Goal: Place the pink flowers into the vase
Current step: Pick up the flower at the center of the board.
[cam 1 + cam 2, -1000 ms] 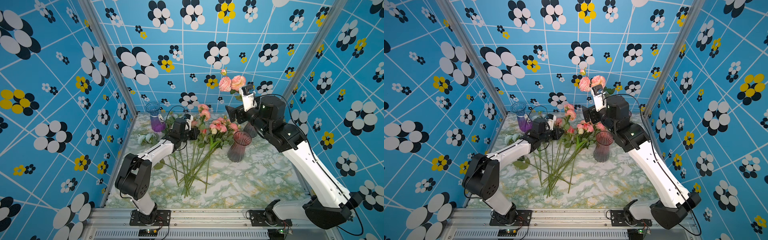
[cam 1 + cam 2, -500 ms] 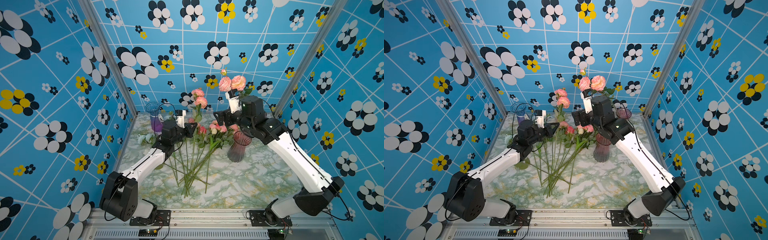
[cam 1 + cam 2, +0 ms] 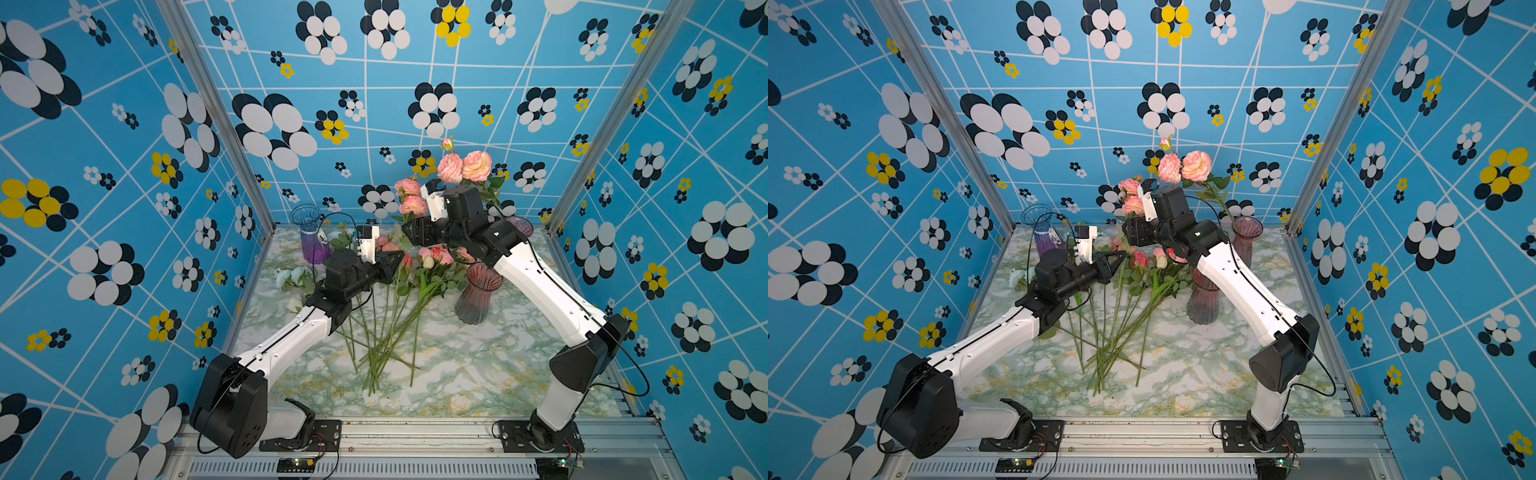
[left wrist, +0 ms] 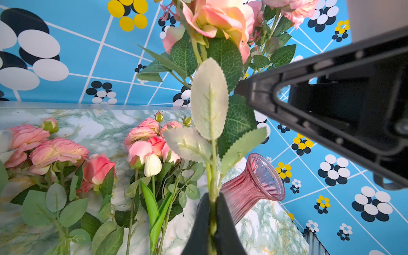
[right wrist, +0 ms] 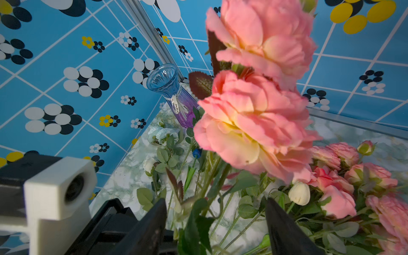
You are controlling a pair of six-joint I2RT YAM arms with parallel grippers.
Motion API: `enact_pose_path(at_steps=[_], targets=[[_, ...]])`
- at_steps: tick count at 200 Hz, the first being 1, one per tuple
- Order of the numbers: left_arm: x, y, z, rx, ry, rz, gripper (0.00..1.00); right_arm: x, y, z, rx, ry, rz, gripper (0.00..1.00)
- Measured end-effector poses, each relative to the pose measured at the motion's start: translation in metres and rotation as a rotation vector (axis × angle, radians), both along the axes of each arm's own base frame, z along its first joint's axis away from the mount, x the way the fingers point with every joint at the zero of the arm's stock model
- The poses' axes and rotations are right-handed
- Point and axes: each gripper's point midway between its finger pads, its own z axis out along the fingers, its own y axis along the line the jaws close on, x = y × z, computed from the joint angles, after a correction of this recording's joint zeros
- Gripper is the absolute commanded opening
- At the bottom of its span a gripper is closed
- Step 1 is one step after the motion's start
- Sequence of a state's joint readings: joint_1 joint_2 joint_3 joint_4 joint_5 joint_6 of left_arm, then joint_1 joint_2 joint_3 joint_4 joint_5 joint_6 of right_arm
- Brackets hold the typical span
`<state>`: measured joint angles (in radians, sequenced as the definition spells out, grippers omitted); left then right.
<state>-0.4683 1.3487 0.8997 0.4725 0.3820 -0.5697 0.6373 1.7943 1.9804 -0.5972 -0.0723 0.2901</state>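
The left end effector pinches the stem of a pink flower, holding it upright with the blooms above its tips. The right end effector stands spread about that stem higher up, seemingly to take it over. The pink vase waits near both.

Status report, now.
Left gripper shut on long-stemmed pink rose, held upright. Right gripper open around its stem. Pink ribbed glass vase nearby, empty.

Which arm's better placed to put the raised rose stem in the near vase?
Right, probably: open right gripper straddles the rose stem, its arm beside the near pink vase; left gripper sits farther.
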Motion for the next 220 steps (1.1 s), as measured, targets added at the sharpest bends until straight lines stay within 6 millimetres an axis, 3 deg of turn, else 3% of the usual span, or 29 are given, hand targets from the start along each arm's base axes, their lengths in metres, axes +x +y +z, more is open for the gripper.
enact_pose_path(at_steps=[74,95,118,154,181,220], targets=[[-0.004,-0.005,0.006,-0.025,-0.01,-0.013,0.0,0.003,0.009,-0.016,-0.007,0.06,0.012,0.57],[-0.005,-0.007,0.008,-0.032,-0.016,-0.018,0.0,0.004,0.013,-0.014,0.001,0.065,0.017,0.48],[-0.006,-0.008,0.01,-0.035,-0.023,-0.022,0.0,0.006,0.016,-0.009,0.005,0.051,0.027,0.26],[-0.008,-0.007,0.006,-0.033,-0.023,-0.019,0.28,0.005,0.025,-0.003,0.004,0.055,0.046,0.04],[-0.01,-0.004,0.002,-0.029,-0.014,-0.01,0.42,0.003,0.027,0.003,-0.018,0.032,0.065,0.03],[-0.013,0.002,0.006,-0.021,-0.022,0.005,0.72,0.006,0.024,0.024,-0.045,-0.039,0.076,0.02]])
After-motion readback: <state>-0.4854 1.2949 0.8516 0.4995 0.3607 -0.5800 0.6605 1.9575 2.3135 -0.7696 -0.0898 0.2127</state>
